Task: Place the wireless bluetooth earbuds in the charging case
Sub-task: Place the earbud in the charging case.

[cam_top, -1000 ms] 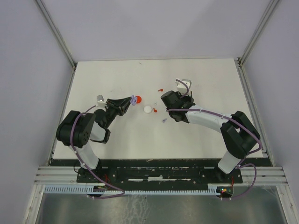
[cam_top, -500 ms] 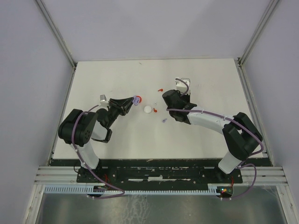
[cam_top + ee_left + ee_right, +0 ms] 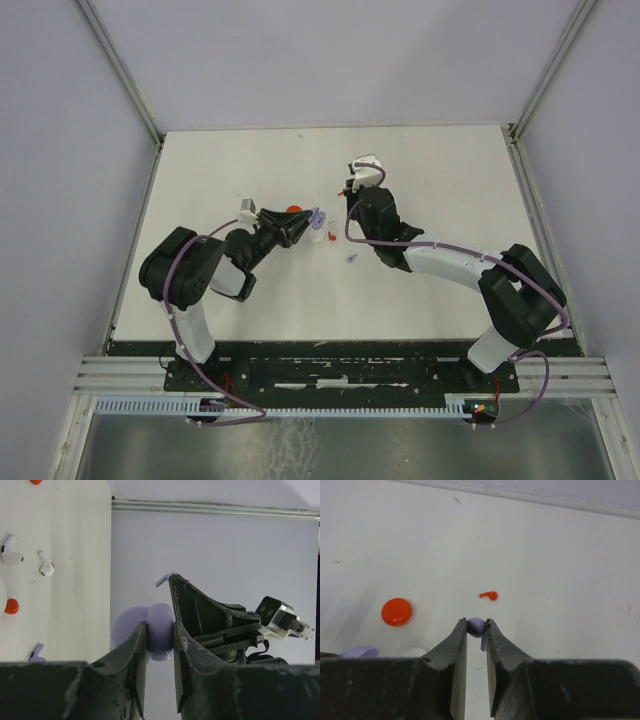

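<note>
White walled table (image 3: pixel 450 170), left tool (image 3: pixel 159 630) gripping lavender case (image 3: pixel 162 614) mid-table, right tool (image 3: pixel 476 628) pinching lavender earbud (image 3: pixel 476 624)

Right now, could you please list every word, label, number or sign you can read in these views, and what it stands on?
None: no writing shows on the round lavender plastic case, the small lavender plastic earbud, the round red plastic disc, the small red plastic earbud or the white table.
</note>
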`<state>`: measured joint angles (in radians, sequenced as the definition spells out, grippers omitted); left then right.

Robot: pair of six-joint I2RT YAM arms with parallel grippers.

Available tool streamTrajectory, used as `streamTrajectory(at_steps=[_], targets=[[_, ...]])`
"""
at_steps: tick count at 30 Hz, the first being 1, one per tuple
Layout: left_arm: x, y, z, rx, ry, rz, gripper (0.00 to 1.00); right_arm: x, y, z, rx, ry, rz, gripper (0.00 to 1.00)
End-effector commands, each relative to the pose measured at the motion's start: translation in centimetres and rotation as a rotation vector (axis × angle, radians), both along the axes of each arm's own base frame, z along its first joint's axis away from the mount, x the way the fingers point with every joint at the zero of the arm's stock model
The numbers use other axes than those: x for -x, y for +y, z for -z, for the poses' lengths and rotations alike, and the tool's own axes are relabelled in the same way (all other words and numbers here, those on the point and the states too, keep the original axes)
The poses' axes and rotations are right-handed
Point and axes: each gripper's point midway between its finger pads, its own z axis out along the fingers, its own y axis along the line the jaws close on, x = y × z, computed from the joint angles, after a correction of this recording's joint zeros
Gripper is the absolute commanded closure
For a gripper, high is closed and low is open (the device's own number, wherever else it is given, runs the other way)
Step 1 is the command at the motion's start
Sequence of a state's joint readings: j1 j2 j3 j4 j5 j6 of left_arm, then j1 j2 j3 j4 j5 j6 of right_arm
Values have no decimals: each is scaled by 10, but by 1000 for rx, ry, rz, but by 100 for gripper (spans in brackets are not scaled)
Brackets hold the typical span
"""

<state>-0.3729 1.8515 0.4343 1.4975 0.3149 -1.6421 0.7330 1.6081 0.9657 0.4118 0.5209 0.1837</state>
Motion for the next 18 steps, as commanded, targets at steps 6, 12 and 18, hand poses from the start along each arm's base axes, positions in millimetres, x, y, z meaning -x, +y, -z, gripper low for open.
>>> streamTrajectory(at_steps=[6,12,18], targets=[[-4,-6,-18,49,-33,3,97,4,64,-51,-109,-169,-312,99],[-5,-8,-16,57,-28,4,97,19,78,-50,-138,-199,-417,99],[-6,-10,-17,72,-40,14,97,35,84,-41,-176,-304,-504,99]])
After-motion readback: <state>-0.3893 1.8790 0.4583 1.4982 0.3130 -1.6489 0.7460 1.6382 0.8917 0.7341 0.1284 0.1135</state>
